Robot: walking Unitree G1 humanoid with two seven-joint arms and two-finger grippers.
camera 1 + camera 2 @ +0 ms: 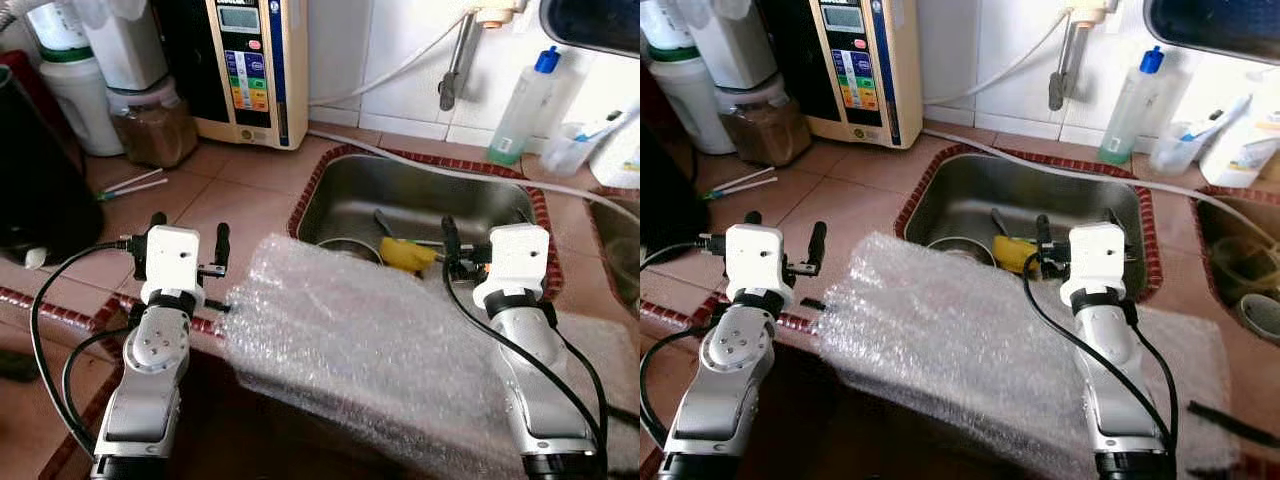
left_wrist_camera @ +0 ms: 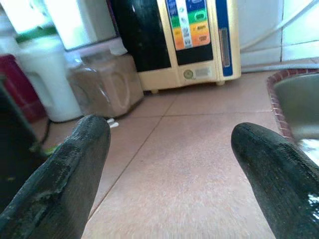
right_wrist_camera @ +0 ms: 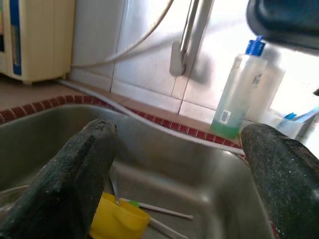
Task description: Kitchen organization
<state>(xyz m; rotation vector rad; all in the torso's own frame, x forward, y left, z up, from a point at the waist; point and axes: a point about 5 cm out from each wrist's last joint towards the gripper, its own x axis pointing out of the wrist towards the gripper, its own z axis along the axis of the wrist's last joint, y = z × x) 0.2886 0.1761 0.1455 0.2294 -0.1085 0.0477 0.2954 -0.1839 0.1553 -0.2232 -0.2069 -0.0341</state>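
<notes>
Bubble wrap (image 1: 370, 350), one sheet, lies between two released end effectors: left (image 1: 187, 243), right (image 3: 182, 164).

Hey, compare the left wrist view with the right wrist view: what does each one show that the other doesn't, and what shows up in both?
Left wrist view alone: the brown-filled clear plastic jar, the white plastic jug and bare terracotta counter tiles, seen between the open left gripper fingers.

Right wrist view alone: the yellow plastic cup in the basin, the clear bottle with blue cap and green liquid, and the open right gripper.

Both: the cream water purifier unit and the steel sink.
</notes>
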